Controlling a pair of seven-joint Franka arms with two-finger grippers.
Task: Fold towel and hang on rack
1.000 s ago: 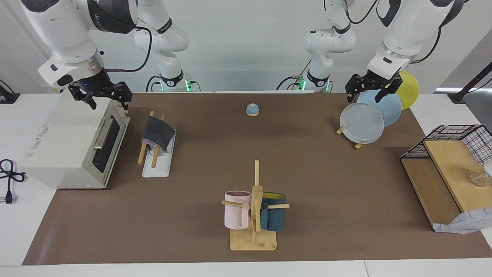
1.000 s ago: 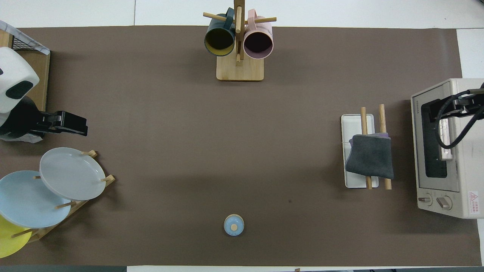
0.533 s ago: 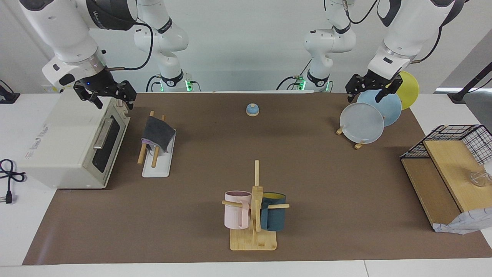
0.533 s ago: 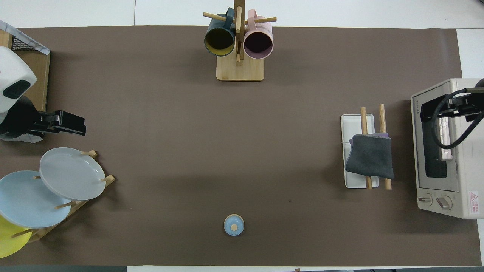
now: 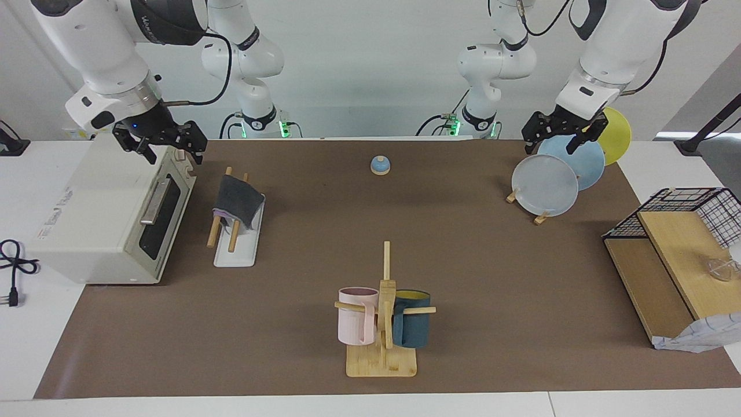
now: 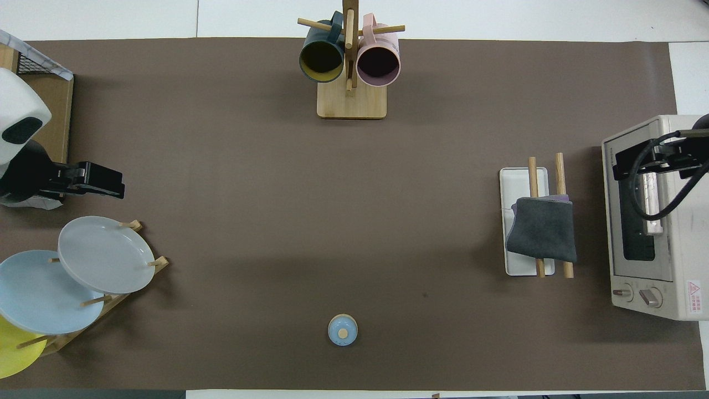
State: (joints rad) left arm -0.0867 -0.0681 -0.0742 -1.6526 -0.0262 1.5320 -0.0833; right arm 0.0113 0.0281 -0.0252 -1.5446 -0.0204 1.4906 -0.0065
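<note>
grey-faced and folded, the towel point(image 5: 237, 200) is hanging over the two wooden rods of the rack point(image 5: 234, 255), a purple edge peeking out beneath, with the rack's white base sitting just beside the toaster oven point(image 5: 110, 214) at the right arm's end of the table. the right gripper point(image 5: 160, 141) is hovering over the oven's top corner, jaws spread wide and holding nothing. the left gripper point(image 5: 564, 132) is waiting over the plates on the plate stand point(image 5: 547, 182), likewise wide open and empty. judging from how things lie, the hanging looks done and the step in hand is clearing away. doing it well means lifting the right arm straight up and away from the rack, so no finger is catching the cloth or nudging the rods, and keeping clear of the oven handle.
</note>
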